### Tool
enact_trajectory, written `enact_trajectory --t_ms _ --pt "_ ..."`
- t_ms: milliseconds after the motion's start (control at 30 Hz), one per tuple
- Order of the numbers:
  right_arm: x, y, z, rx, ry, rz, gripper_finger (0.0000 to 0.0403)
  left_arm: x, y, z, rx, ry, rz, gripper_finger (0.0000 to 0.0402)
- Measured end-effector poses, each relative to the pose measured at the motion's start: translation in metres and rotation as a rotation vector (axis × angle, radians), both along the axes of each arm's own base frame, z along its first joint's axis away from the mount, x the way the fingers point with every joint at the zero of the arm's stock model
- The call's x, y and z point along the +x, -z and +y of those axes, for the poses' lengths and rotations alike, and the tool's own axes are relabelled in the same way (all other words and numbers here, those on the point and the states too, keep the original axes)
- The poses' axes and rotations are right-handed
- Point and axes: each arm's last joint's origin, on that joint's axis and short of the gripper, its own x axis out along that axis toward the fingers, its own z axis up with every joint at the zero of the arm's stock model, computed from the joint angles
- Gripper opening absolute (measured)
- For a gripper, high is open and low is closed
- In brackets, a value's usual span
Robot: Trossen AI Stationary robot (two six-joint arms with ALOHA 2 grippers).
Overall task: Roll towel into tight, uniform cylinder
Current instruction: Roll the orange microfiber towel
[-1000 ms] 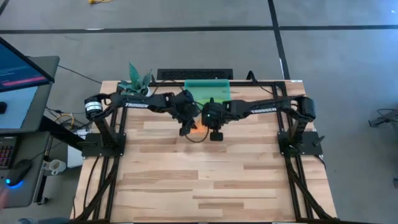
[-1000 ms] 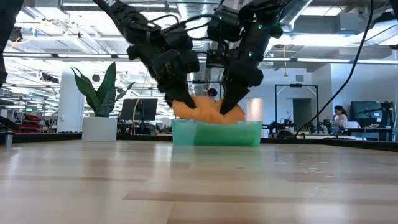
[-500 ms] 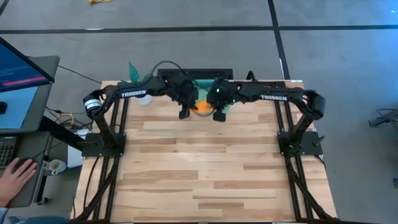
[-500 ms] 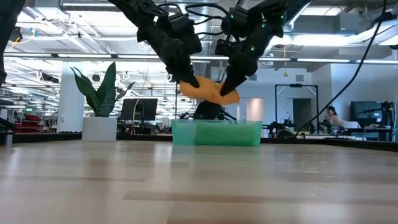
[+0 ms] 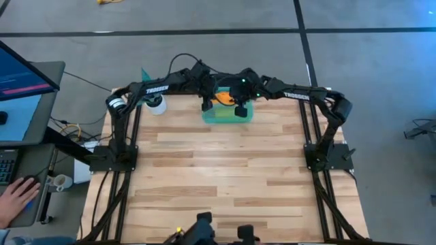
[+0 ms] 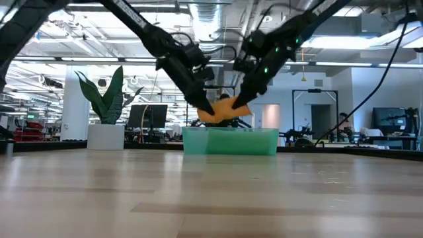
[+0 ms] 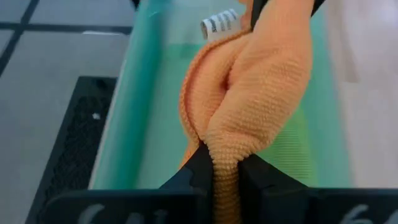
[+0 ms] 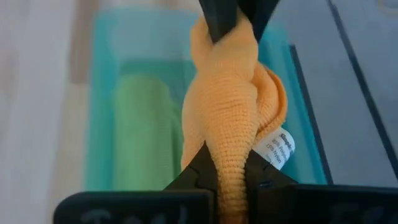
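A rolled orange towel (image 5: 223, 98) hangs between my two grippers over the green bin (image 5: 227, 116) at the table's far edge; in the low view the towel (image 6: 223, 110) sits just above the bin's rim (image 6: 229, 131). My left gripper (image 5: 207, 103) is shut on the towel's left end and my right gripper (image 5: 240, 107) on its right end. A white label (image 8: 280, 148) hangs from the towel. A rolled green towel (image 8: 137, 134) lies inside the bin. My left gripper pinches the towel's left end (image 7: 227, 163) between its two fingers, a thick bunch of several layers. The fingers slant down from the table's left. The towel is lifted clear, sagging toward the bin. My right gripper pinches the towel's right end (image 8: 228, 163) between its two fingers, a thick rolled bunch. The fingers slant down from the table's right. The towel hangs clear above the bin.
A potted plant (image 5: 151, 87) in a white pot stands at the far left corner, close to my left arm. A black grille (image 7: 68, 149) lies behind the bin. A person's hand (image 5: 15, 197) rests at a desk left of the table. The wooden table (image 5: 225, 184) stretches toward the near edge.
Both grippers have carried the orange towel from just in front of the bin toward the far edge, lifting it higher over the bin. The towel has stayed bunched between them.
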Motion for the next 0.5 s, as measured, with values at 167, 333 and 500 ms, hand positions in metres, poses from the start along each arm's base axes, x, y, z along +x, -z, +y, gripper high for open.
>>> enact_trajectory --t_ms 167,333,500 --pt "0.000 0.030 -0.023 -0.003 0.026 0.047 0.0035 0.009 0.017 0.015 -0.018 -0.008 0.051 0.0018" --pt "-0.009 0.044 -0.043 -0.001 0.057 0.082 0.0035 0.018 0.036 0.023 0.018 -0.007 0.109 0.0018" --pt "-0.015 0.057 -0.053 0.032 0.077 0.109 0.0035 0.021 0.042 0.024 -0.004 0.005 0.113 0.0019"
